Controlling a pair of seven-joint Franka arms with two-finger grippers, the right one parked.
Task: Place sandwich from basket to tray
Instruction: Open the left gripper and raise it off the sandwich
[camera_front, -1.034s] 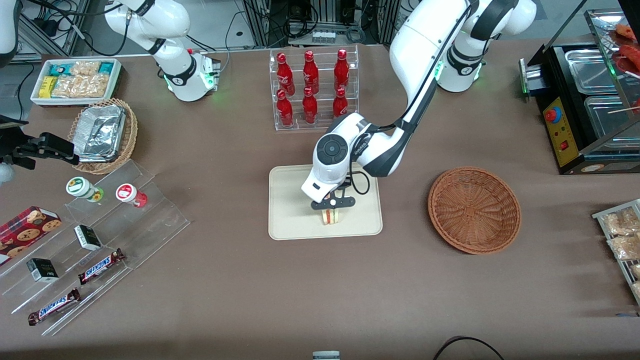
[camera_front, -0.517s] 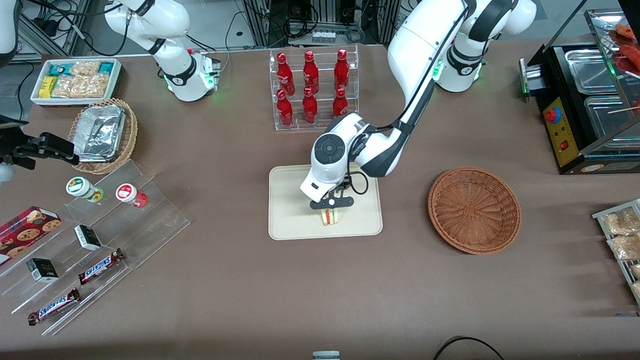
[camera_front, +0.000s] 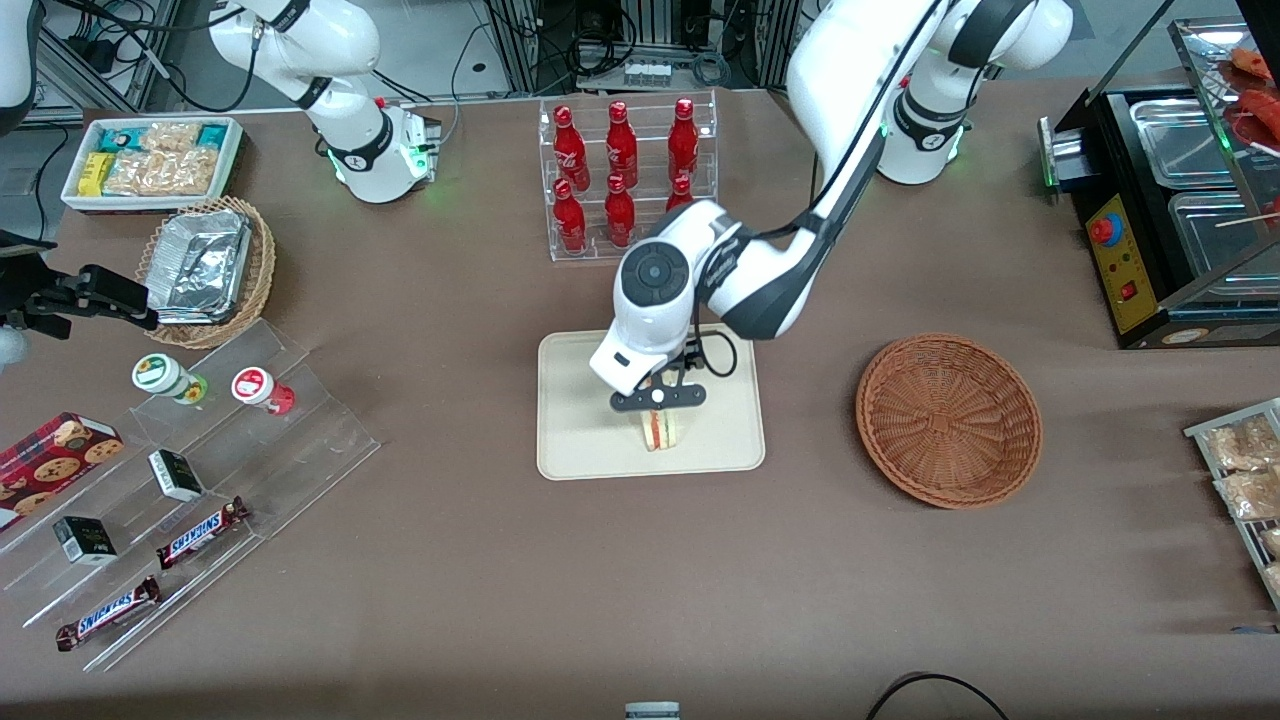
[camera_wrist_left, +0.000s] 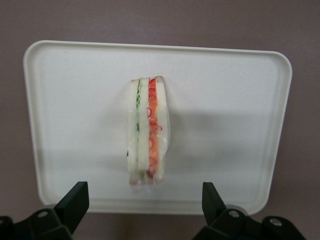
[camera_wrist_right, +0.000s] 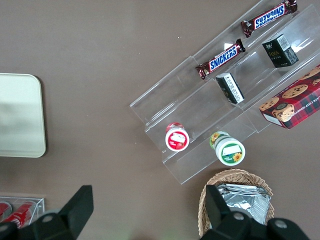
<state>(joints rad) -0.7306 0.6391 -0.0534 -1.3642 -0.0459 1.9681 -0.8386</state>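
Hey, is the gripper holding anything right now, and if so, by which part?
Nothing is held. The gripper hangs open above the sandwich, which stands on its edge on the tray, clear of both fingers.

Two Snickers bars (camera_wrist_right: 241, 41), small cartons (camera_wrist_right: 229, 87) and two lidded cups (camera_wrist_right: 177, 138) sit on clear stepped shelves (camera_wrist_right: 200, 115).

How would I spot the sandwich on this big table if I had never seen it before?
Find the cream tray in the middle of the brown table, nearer the front camera than the rack of red bottles. The sandwich stands on edge on the tray, with the open gripper just above it. It is the only thing on the tray: pale bread with red and green filling stripes.
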